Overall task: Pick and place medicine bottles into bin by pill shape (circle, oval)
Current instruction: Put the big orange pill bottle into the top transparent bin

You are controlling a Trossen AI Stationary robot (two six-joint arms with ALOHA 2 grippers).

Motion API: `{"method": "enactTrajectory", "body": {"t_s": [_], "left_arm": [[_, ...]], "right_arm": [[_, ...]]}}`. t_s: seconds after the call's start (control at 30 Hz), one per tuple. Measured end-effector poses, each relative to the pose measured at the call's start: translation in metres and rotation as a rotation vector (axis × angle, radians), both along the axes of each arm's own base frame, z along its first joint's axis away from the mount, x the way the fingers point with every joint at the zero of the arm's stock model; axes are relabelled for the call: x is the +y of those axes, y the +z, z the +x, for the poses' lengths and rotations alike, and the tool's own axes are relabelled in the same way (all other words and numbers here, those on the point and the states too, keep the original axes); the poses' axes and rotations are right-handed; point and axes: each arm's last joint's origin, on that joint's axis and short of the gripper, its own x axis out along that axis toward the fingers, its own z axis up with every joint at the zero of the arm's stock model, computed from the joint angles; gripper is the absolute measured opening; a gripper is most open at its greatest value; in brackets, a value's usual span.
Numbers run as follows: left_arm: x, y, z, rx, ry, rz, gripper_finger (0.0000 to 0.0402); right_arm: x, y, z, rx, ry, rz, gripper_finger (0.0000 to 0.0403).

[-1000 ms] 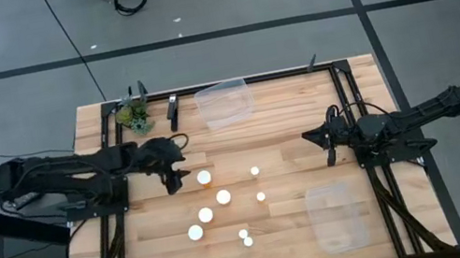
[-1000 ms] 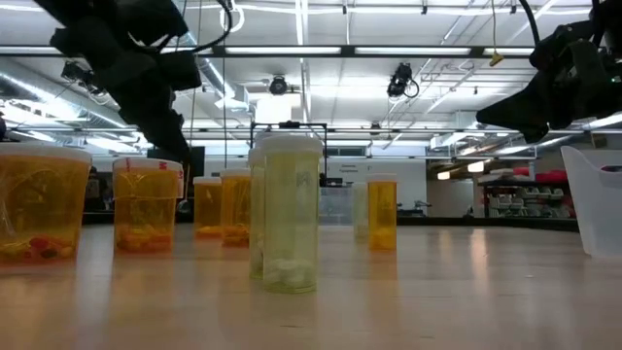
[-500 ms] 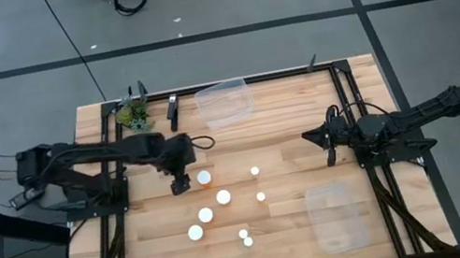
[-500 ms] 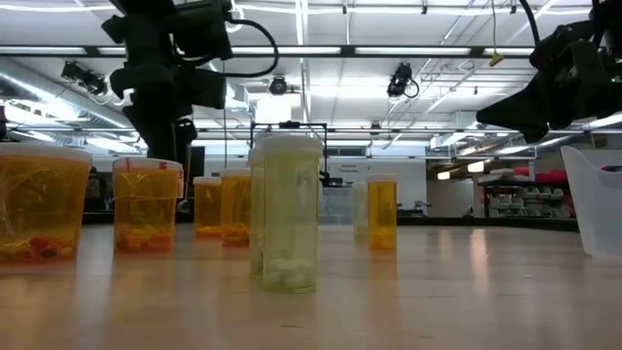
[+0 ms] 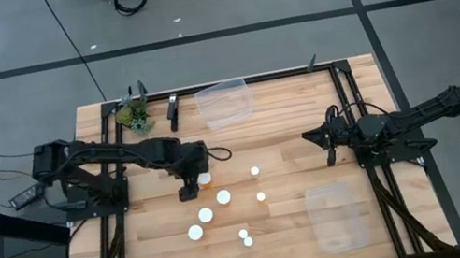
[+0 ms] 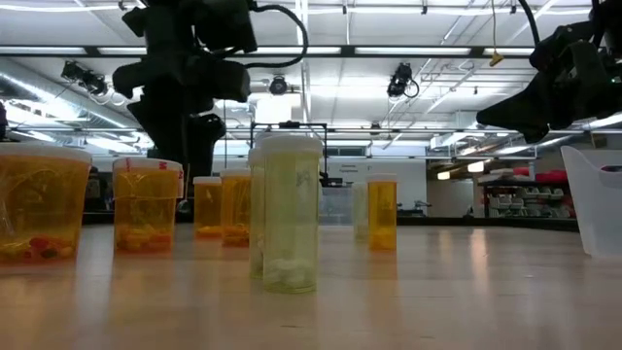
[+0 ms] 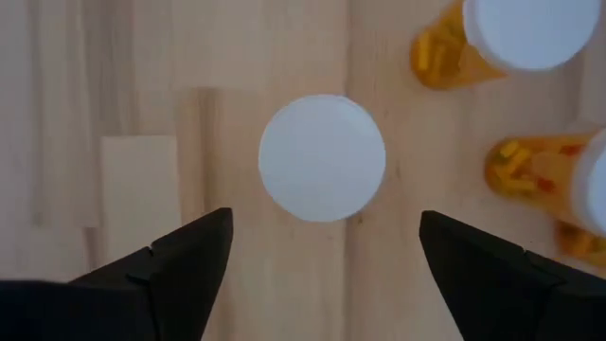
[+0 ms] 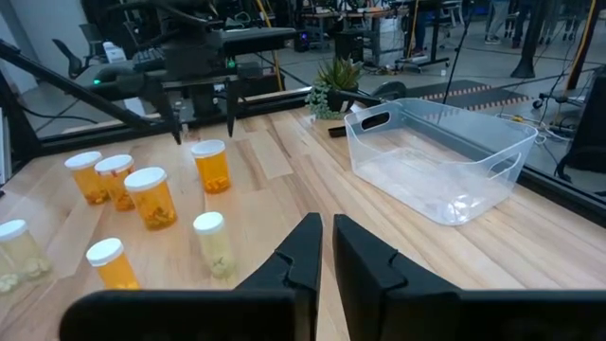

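Note:
Several medicine bottles with white caps stand upright on the wooden table [image 5: 276, 121], some orange [image 8: 212, 166], some pale [image 8: 214, 244]. My left gripper [image 7: 325, 218] points down, open, over the leftmost far bottle's white cap [image 7: 322, 156], one finger on each side and above it, touching nothing. In the high view this gripper [image 5: 189, 191] half hides that bottle [image 5: 207, 179]. My right gripper [image 8: 327, 232] hangs shut and empty at the table's right side [image 5: 329, 151].
One clear bin [image 5: 225, 101] stands at the far edge, another [image 5: 335, 215] near the right front. A small plant [image 5: 135, 115] and a dark tool [image 5: 173, 111] sit at the far left. Two orange bottles [image 7: 516, 38] [image 7: 568, 189] stand close beside the left gripper.
My left gripper has travelled toward the table's right, from the left side to the cluster of bottles, and has tipped to point more steeply down. It now stands over the leftmost far bottle. No bottle has moved.

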Motion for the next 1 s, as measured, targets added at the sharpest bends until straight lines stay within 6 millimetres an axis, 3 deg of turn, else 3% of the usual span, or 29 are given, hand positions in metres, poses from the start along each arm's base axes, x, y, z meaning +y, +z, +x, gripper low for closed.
{"method": "enactTrajectory", "body": {"t_s": [0.17, 1.0], "left_arm": [[-0.006, -0.003, 0.006, -0.028, -0.045, 0.109, 0.035], [-0.012, -0.021, 0.021, -0.054, -0.054, 0.104, 0.035]], "right_arm": [[0.0, 0.0, 0.0, 0.001, 0.0, 0.0, 0.0037], [0.0, -0.005, 0.002, 0.058, 0.0, -0.01, 0.0037]]}}
